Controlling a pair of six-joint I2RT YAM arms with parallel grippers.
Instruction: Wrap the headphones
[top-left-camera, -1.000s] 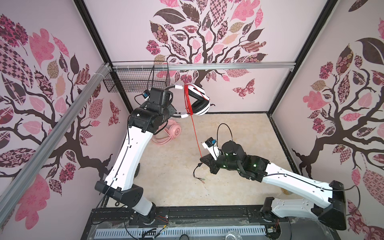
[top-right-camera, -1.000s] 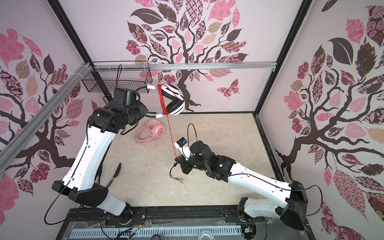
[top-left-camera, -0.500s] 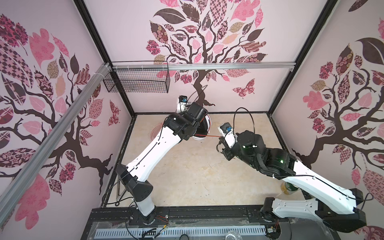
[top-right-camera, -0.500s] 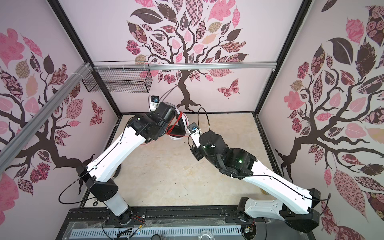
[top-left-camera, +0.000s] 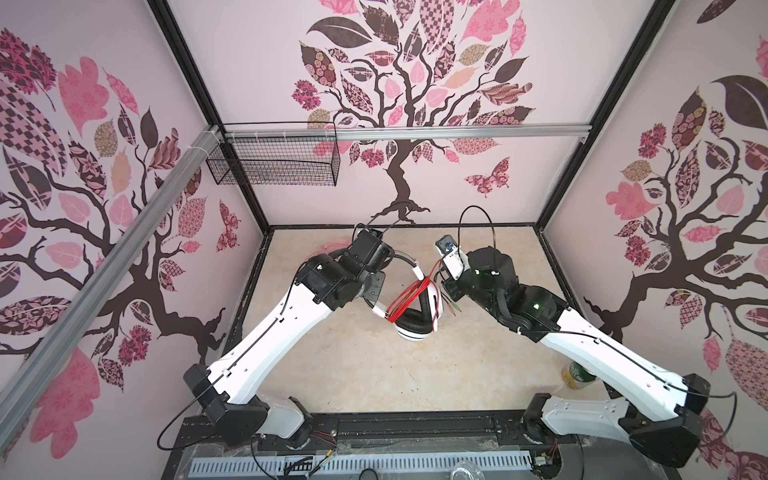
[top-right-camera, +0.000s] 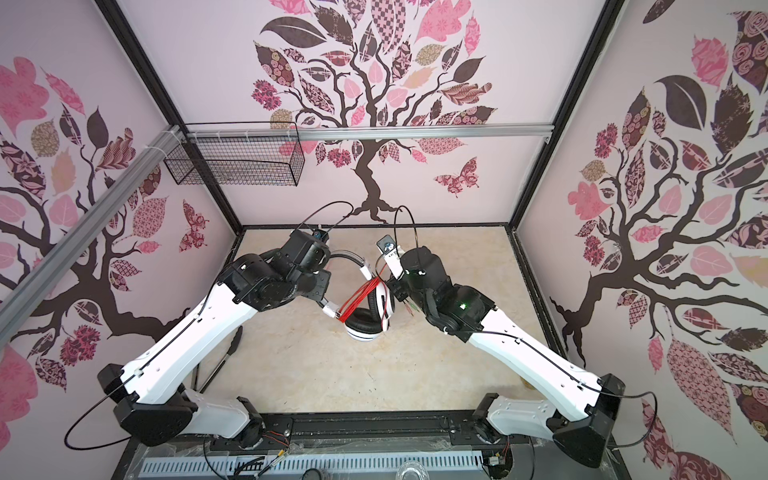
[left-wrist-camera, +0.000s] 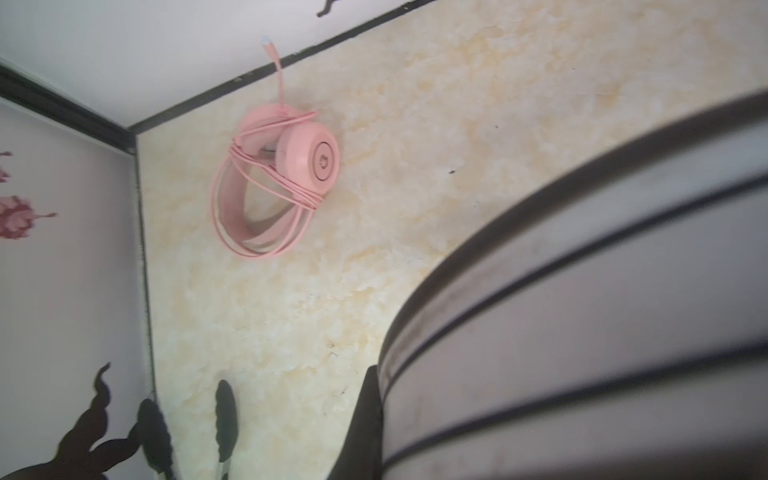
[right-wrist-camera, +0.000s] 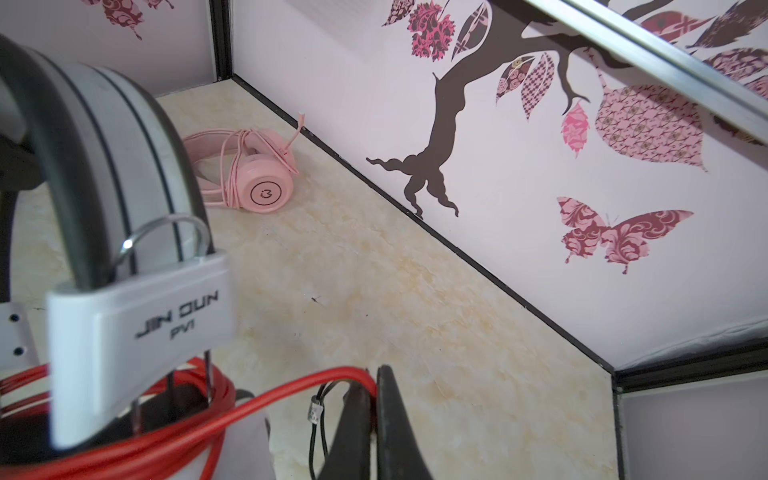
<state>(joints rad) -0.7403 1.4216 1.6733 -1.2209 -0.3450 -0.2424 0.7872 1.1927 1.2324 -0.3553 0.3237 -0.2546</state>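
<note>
The pink headset (left-wrist-camera: 282, 174) lies on the desk (top-left-camera: 353, 374) beyond the left end effector (top-left-camera: 376, 286), near the back wall. Its own cable is looped round its band, so it looks finished.

The left end effector is clamped on the band of the white headset (top-left-camera: 415, 320) and holds it clear of the desk. The left wrist view is half filled by that striped band, pressed close to the camera. From this end effector the band arcs away toward the right arm, and the black-padded ear cups hang at the far, lower end. The headset's long axis therefore runs from the left end effector out toward the middle of the desk.

The red cable (top-left-camera: 409, 297) crosses that axis in several turns, wound between the two arms of the band just above the cups. A short free tail leaves the bundle on the side that faces the right arm.

The right end effector (right-wrist-camera: 374, 374) sits just beside the headset on that side. Its fingers are together and pinch the tail close to its end, with thin plug leads dangling below.

The coming move probably turns on this: the tail lies between the bundle and the right end effector, so the right arm is the nearer one to finish the wrap. With little slack left, it would carry the tail across the band once more or tuck it in, while the left arm steadies the headset.
</note>
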